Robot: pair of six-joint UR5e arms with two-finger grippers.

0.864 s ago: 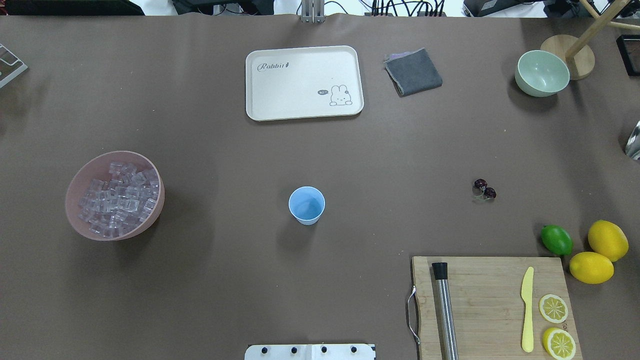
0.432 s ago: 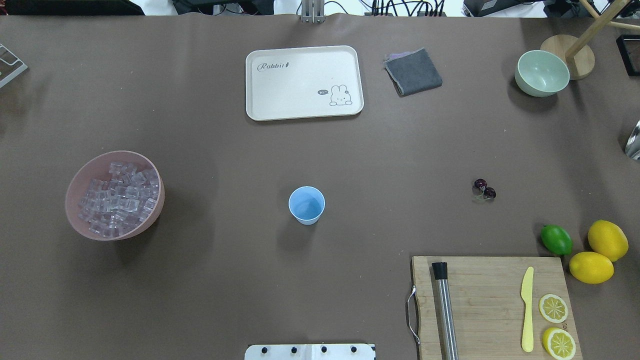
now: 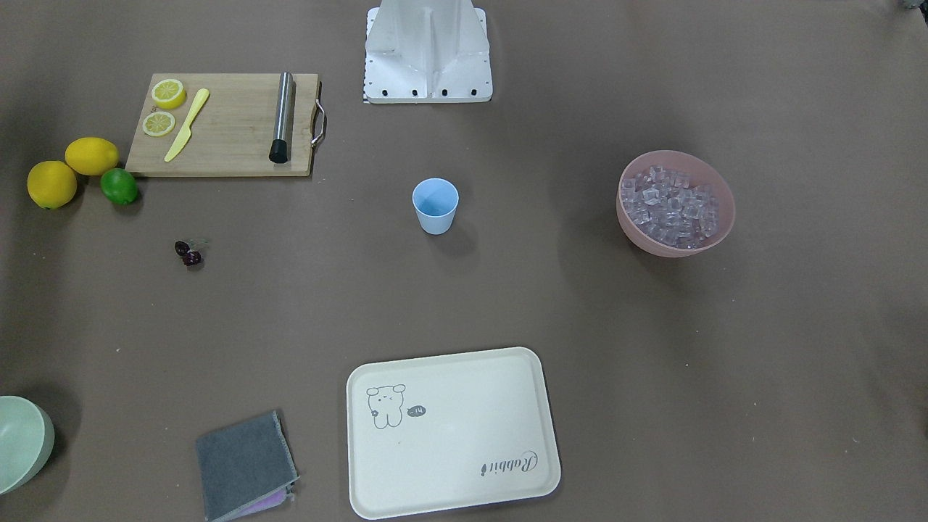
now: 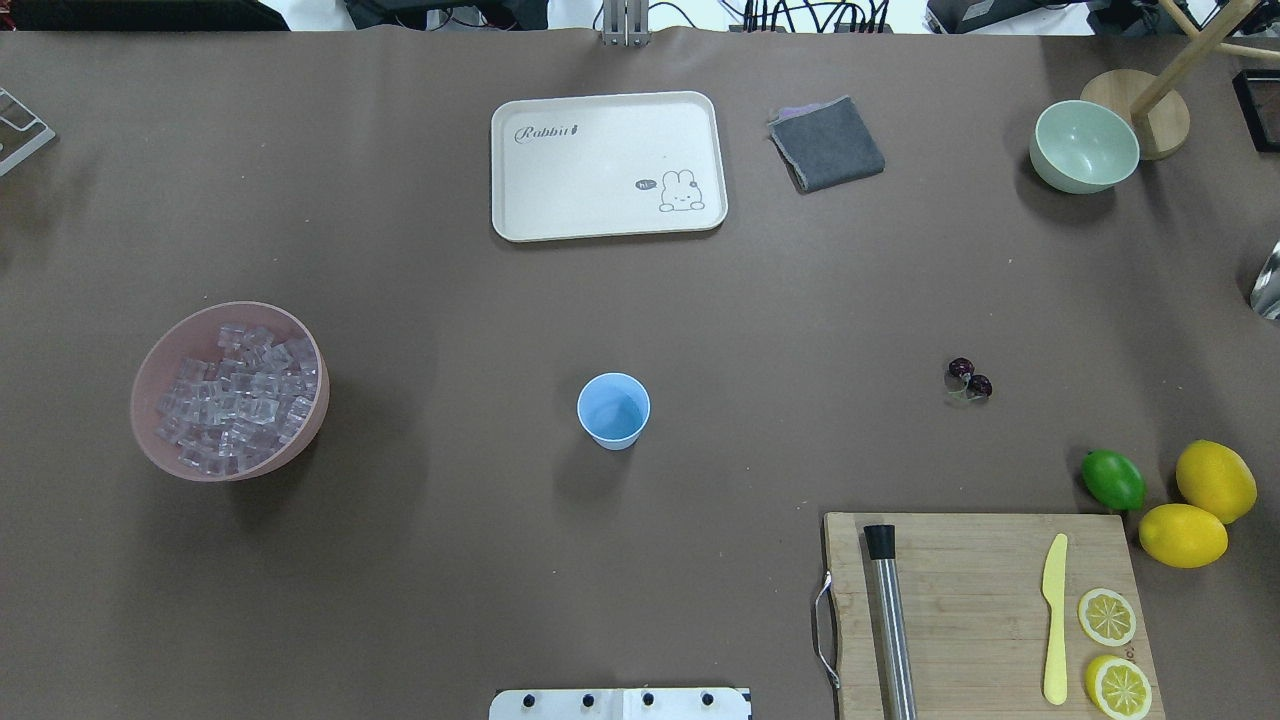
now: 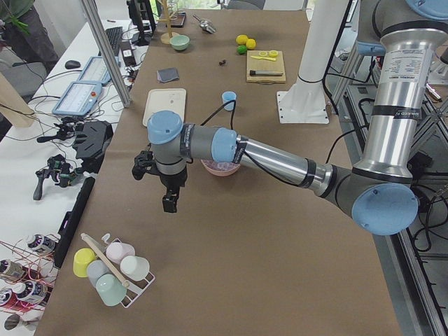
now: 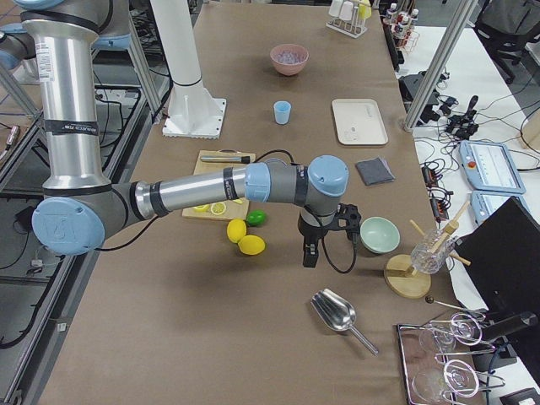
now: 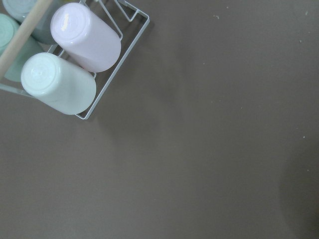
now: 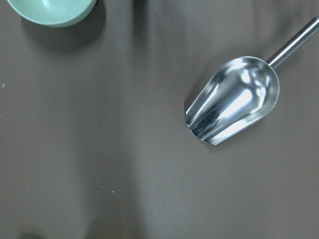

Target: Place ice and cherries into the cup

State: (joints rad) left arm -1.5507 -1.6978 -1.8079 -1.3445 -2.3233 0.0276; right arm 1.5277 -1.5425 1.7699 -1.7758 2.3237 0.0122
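Observation:
The light blue cup (image 4: 613, 410) stands upright and empty near the table's middle. The ice (image 4: 238, 398) is a heap of clear cubes in a pink bowl (image 4: 180, 335) to the cup's left. The cherries (image 4: 970, 378) lie on the bare table to its right. Neither gripper shows in the overhead or front views. In the side views the left gripper (image 5: 170, 203) hangs over the table's left end, beyond the pink bowl. The right gripper (image 6: 310, 253) hangs at the right end, near a green bowl. I cannot tell whether either is open or shut.
A cream tray (image 4: 608, 165), a grey cloth (image 4: 826, 143) and a pale green bowl (image 4: 1084, 146) lie along the far side. A cutting board (image 4: 985, 610) carries a muddler, a knife and lemon slices. Beside it are a lime (image 4: 1113, 480) and lemons. A metal scoop (image 8: 234, 99) lies under the right wrist, a cup rack (image 7: 65, 59) under the left.

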